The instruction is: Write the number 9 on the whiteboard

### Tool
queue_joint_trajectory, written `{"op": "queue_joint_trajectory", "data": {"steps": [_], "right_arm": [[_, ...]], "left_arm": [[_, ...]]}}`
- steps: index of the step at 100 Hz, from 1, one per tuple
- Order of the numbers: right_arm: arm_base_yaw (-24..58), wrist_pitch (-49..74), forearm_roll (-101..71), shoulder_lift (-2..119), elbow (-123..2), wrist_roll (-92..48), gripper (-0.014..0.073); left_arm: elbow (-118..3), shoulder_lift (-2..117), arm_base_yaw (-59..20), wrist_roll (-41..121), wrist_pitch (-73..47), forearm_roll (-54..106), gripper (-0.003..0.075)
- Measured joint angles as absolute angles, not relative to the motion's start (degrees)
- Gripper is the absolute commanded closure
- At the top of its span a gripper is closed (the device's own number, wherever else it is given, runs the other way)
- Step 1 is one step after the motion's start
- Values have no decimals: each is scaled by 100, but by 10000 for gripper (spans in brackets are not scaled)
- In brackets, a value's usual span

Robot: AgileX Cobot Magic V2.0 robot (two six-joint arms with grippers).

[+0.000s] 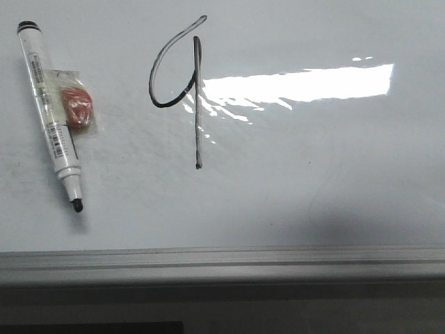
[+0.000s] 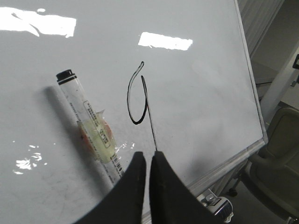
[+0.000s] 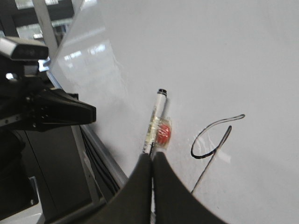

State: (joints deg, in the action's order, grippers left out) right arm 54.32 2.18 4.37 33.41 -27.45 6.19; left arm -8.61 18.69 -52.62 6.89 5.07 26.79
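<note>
The number 9 (image 1: 198,104) is drawn in thin black strokes on the whiteboard (image 1: 313,181), an open loop joined to a long straight stem. It also shows in the left wrist view (image 2: 136,123) and the right wrist view (image 3: 200,157). A white marker (image 1: 49,104) with its black tip bare lies flat on the board, left of the 9, with a red piece (image 1: 76,106) taped to it. My left gripper (image 2: 147,156) is shut and empty, off the board near the stem's lower end. My right gripper (image 3: 153,156) is shut and empty, well to the right of the marker (image 3: 156,116). Neither gripper shows in the front view.
The board's grey metal frame (image 1: 222,261) runs along the near edge. Bright glare (image 1: 299,83) lies right of the 9. My left arm's dark body (image 3: 51,112) shows beside the board's edge. A padded chair (image 2: 280,154) stands beyond the board's corner.
</note>
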Motion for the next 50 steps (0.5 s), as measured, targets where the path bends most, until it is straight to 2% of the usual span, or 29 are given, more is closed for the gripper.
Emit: {"op": "queue_joint_trajectory", "data": {"steps": [24, 50], "right_arm": [[5432, -681, 473, 2016, -1016, 619, 658], [5432, -775, 473, 1661, -284, 619, 658]], "left_arm": [[-565, 1608, -5262, 689, 453, 2623, 741], [-563, 1608, -5262, 689, 438, 2623, 741]]}}
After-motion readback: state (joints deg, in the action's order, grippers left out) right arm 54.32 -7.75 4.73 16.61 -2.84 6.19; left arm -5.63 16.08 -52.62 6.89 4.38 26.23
